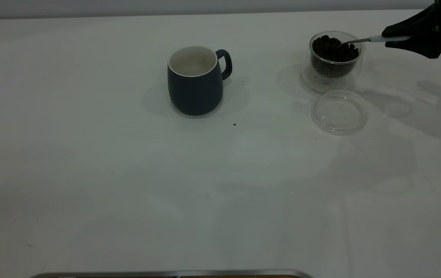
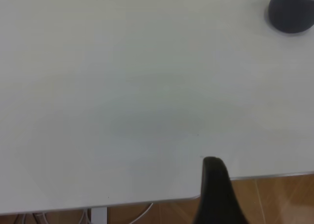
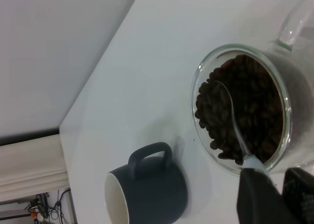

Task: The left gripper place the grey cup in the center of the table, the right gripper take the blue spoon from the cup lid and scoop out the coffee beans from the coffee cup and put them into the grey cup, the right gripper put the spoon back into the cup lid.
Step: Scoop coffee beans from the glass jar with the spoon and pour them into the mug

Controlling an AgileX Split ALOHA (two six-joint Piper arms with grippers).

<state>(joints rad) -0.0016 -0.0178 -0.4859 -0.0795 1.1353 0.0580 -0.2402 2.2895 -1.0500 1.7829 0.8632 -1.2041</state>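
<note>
Scooping is the step in hand. In the exterior view, the right gripper clamps the pale handle of the blue spoon, whose metal bowl rests on the coffee beans heaped in the coffee cup. The cup lid lies bare on the table, just in front of the coffee cup. The grey cup stands upright near the table centre, well apart from the glass, and its white inside shows no beans.

In the left wrist view, only one dark finger of the left gripper appears, at the table edge; its opening cannot be determined. The grey cup sits far off.

In the right wrist view, the spoon bowl lies among the beans, apparently only shallowly buried. To scoop well, press the bowl under the heap, then level it before lifting, so nothing rolls off on the way to the mug.

Count: one mug, one glass cup, one lid, one spoon, one heap of beans.
</note>
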